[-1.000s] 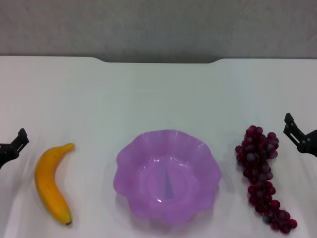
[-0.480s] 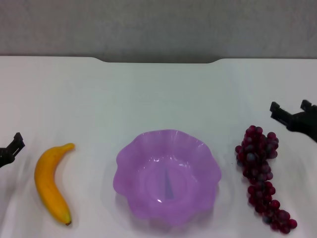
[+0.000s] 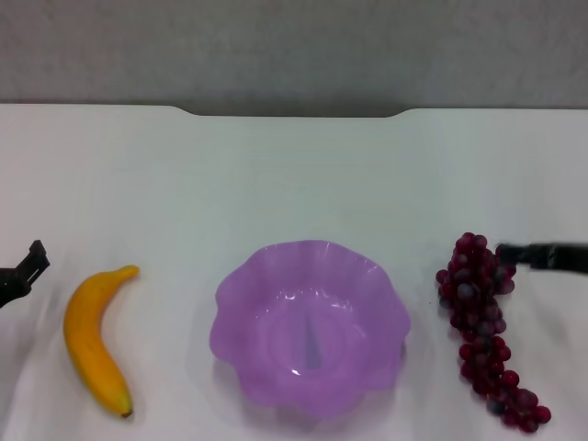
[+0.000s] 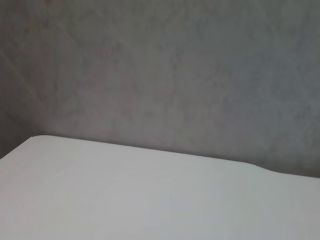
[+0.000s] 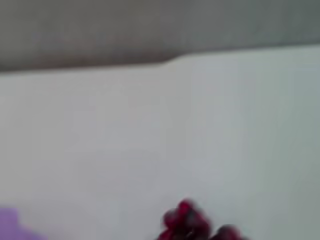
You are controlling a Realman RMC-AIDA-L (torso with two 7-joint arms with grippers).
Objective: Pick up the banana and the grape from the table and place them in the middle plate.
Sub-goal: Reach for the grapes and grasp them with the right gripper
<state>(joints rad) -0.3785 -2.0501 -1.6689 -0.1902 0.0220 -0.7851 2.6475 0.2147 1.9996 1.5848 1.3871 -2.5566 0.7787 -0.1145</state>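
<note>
Fingers of both grippers were open — the left gripper point(image 3: 23, 273) sat near the banana point(image 3: 95, 338), the right gripper point(image 3: 542, 256) beside the grape point(image 3: 482, 322), the middle plate point(image 3: 241, 303) between on the table point(image 3: 294, 175).

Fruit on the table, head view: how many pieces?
2. The banana lies on the table left of the purple plate; the grape bunch lies right of it. Neither is in the plate.
</note>
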